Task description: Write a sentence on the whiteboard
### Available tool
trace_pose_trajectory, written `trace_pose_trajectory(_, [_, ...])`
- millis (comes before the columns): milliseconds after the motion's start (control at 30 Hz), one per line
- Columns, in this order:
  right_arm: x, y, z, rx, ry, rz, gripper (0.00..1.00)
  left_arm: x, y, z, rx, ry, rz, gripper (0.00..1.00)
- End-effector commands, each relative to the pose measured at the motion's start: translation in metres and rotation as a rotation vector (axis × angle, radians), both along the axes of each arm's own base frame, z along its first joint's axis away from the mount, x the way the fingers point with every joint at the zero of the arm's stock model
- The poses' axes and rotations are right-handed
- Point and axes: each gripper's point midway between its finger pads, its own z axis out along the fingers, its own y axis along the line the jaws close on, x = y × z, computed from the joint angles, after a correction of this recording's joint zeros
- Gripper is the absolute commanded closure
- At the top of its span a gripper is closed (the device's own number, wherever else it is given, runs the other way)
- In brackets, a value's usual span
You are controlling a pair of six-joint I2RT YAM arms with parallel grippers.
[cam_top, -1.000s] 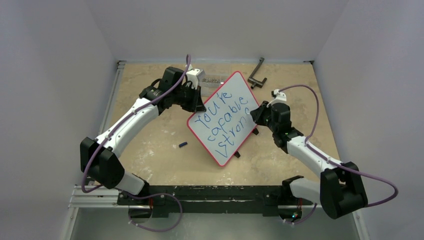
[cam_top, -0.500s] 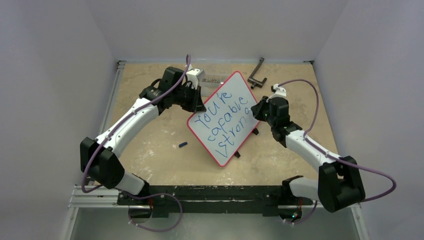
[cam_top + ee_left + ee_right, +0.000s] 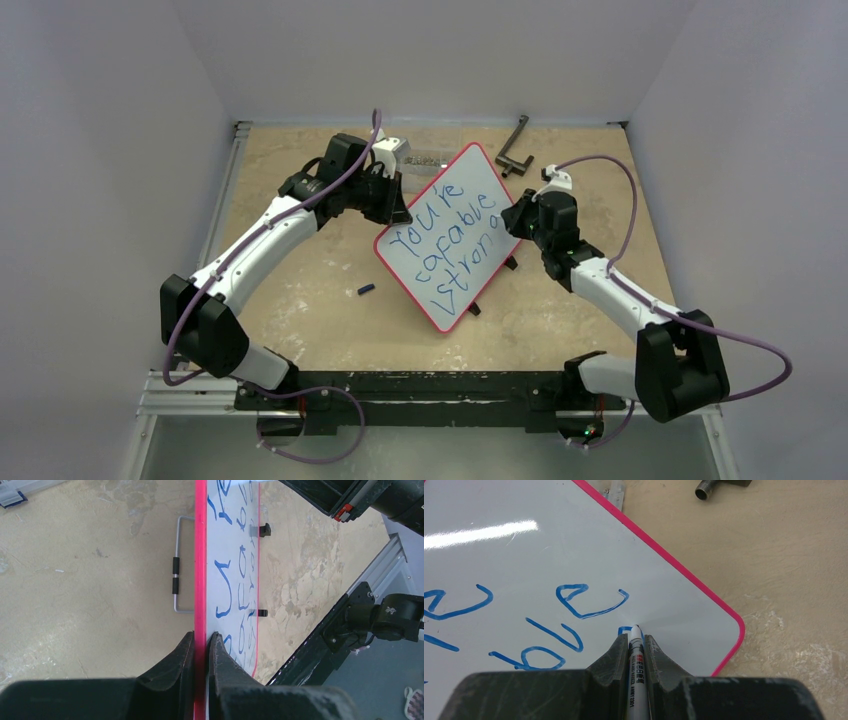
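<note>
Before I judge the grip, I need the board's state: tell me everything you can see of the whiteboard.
The whiteboard is a glossy white rectangle in a thin red frame with rounded corners. It stands tilted and turned diagonally mid-table on two small black feet. Blue handwriting in three slanted lines reads roughly "You're capable strong". The left gripper pinches its red edge between its fingers. The marker held in the right gripper touches its face near the right corner.
</note>
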Motion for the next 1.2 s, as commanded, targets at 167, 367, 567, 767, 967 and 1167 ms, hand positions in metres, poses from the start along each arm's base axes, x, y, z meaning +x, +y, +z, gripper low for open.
trace_pose_trajectory(167, [-0.007, 0.0, -0.01, -0.009, 0.015, 0.01, 1.0, 0.01, 0.019, 0.002, 0.085, -0.084, 0.036, 1.0])
trace_pose_trajectory(367, [-0.018, -0.005, -0.027, -0.019, 0.053, -0.001, 1.0, 0.01, 0.02, 0.003, 0.083, -0.085, 0.037, 1.0])
trace_pose_trajectory(567, [-0.026, -0.008, -0.038, -0.028, 0.078, -0.007, 1.0, 0.009, 0.019, 0.004, 0.078, -0.086, 0.034, 1.0])
trace_pose_trajectory(767, [-0.033, -0.015, -0.048, -0.045, 0.098, -0.026, 1.0, 0.008, 0.019, 0.005, 0.074, -0.087, 0.033, 1.0])
trace_pose_trajectory(967, [-0.04, -0.012, -0.05, -0.031, 0.105, -0.007, 1.0, 0.008, 0.019, 0.006, 0.071, -0.089, 0.033, 1.0])
trace_pose_trajectory(1167, [-0.041, -0.004, -0.042, 0.002, 0.09, 0.027, 1.0, 0.008, 0.019, 0.007, 0.069, -0.09, 0.035, 1.0])
